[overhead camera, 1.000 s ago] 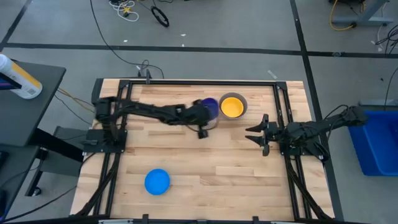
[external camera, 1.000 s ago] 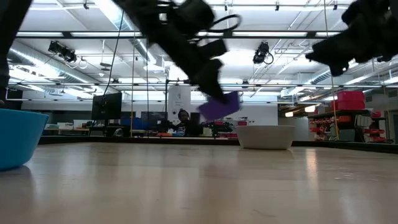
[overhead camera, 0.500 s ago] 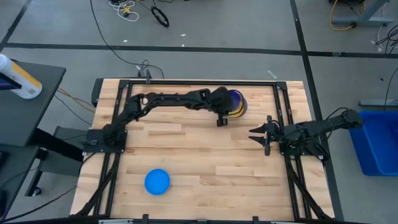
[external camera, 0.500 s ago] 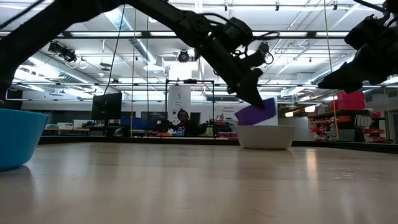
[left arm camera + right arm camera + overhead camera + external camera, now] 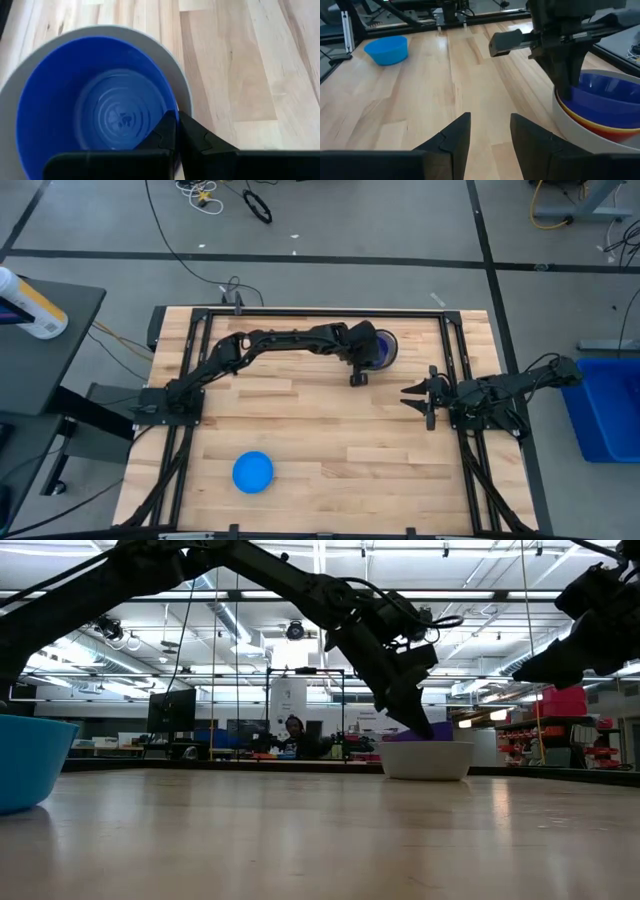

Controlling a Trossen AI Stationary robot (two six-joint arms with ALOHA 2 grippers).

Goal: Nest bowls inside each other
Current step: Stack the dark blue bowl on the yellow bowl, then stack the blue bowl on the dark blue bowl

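The dark blue bowl (image 5: 100,110) sits inside a stack at the table's far right. In the right wrist view it (image 5: 607,97) lies in the yellow bowl (image 5: 592,120), with a red rim (image 5: 615,132) below, all in the grey bowl (image 5: 570,127). My left gripper (image 5: 362,360) is shut on the dark blue bowl's rim. The light blue bowl (image 5: 253,471) stands alone on its base at the near left. My right gripper (image 5: 412,394) hovers open near the right edge, holding nothing. My left gripper pinches the dark blue bowl's rim (image 5: 172,109) on the side toward the table's left. One finger (image 5: 162,132) is inside the bowl and the other (image 5: 195,135) outside it. The fingers slant down from the left. The bowl rests in the stack, mouth up.
Black frame rails (image 5: 452,340) run along the table's left and right sides and far edge. Bare wood (image 5: 330,430) lies between the stack and the light blue bowl. My right gripper (image 5: 487,132) points across the table toward the left arm.
My left gripper has carried the dark blue bowl toward the table's right edge and down. The bowl hung tilted and clear of the table before. Now it sits lowered into the stack in the grey bowl, covering the yellow one.
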